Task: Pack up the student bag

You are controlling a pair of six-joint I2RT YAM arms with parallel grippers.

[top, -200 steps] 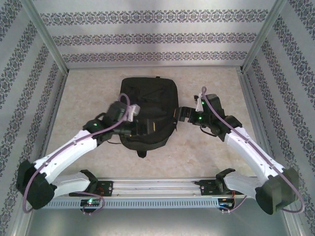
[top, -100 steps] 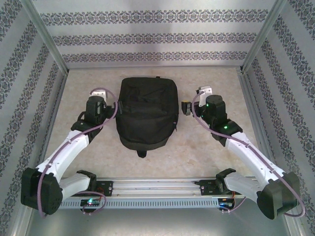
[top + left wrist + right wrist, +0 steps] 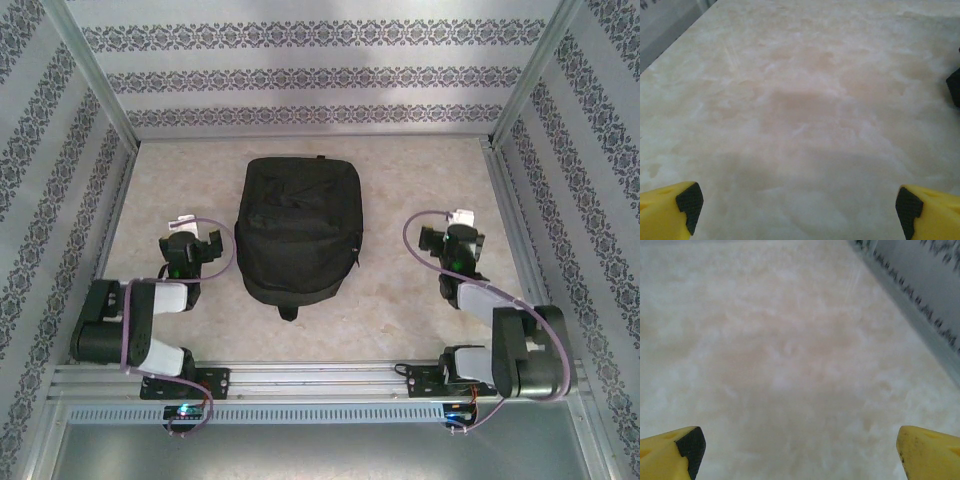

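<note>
the student bag (image 3: 300,230) lies flat in the middle of the table (image 3: 410,170); the left hand (image 3: 800,212) and right hand (image 3: 800,452) sit either side of it, well apart, both released and holding nothing; risk: the soft fabric could bunch, or the bag slide on the smooth table, if one hand tugs it unbraced.

Tabletop (image 3: 420,180): beige, marbled, bare under and ahead of left gripper (image 3: 799,207) and right gripper (image 3: 800,447). One item on it: black student bag (image 3: 300,225), lying flat between both grippers, touching neither.
</note>
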